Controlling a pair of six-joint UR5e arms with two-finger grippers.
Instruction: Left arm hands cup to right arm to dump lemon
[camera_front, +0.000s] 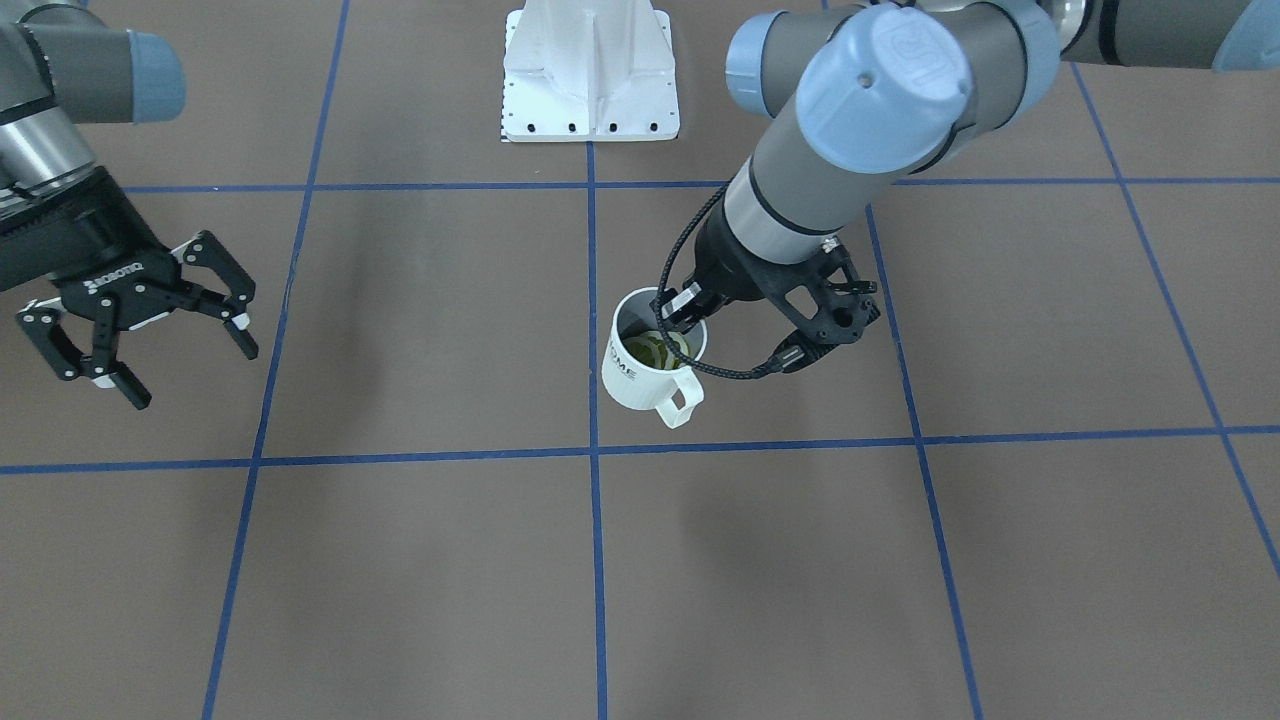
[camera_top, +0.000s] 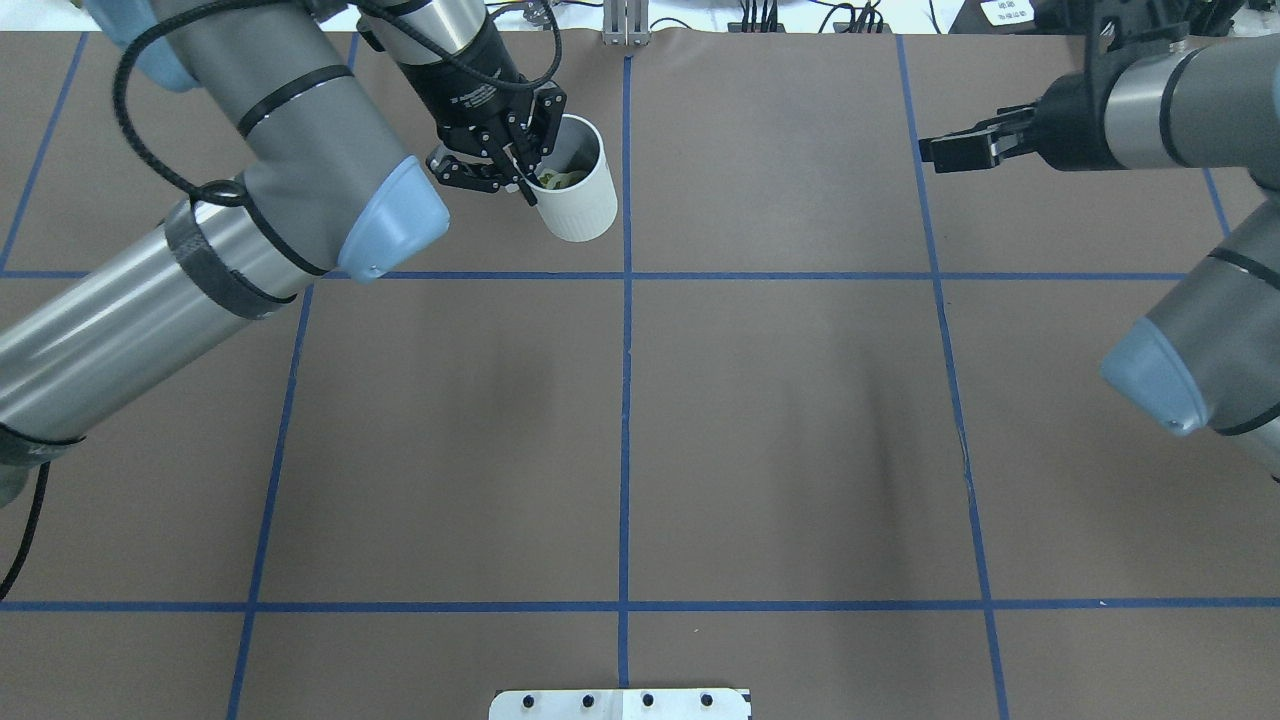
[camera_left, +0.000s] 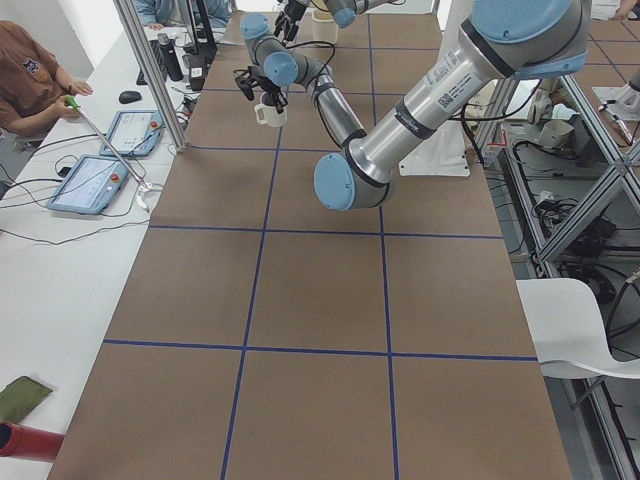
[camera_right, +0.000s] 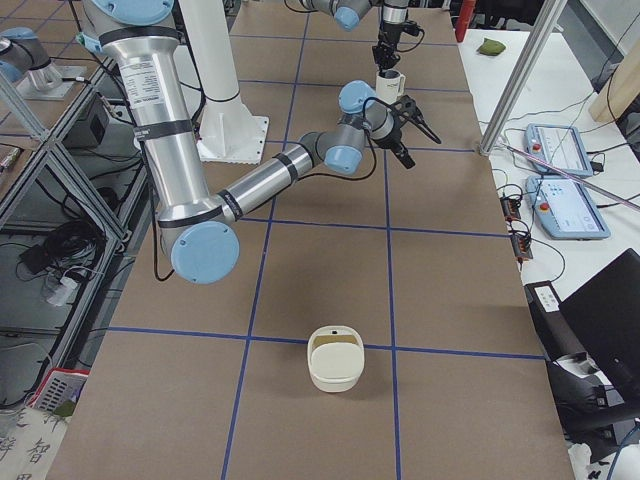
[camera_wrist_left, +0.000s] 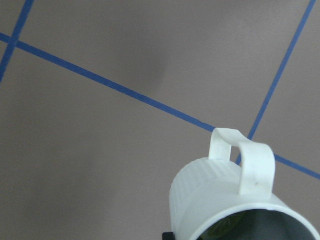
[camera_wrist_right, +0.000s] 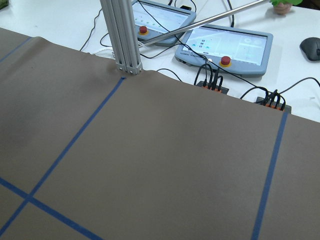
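Observation:
The white cup (camera_front: 648, 362) with a loop handle and "ME" lettering hangs slightly tilted near the table's middle. My left gripper (camera_front: 688, 312) is shut on its rim, one finger inside. The yellow-green lemon (camera_front: 655, 349) lies in the cup. The overhead view shows the cup (camera_top: 578, 195), the lemon (camera_top: 560, 178) and the left gripper (camera_top: 528, 178). The left wrist view shows the cup's ribbed wall and handle (camera_wrist_left: 244, 167). My right gripper (camera_front: 195, 372), marked ROBOTIQ, is open and empty, well apart from the cup toward the robot's right; it also shows in the overhead view (camera_top: 935, 150).
A white mounting plate (camera_front: 590, 85) stands at the robot's base. A cream lidded bin sits on the brown mat near the table's right end. Tablets (camera_wrist_right: 225, 42) and cables lie past the far edge. An operator (camera_left: 30, 80) sits there.

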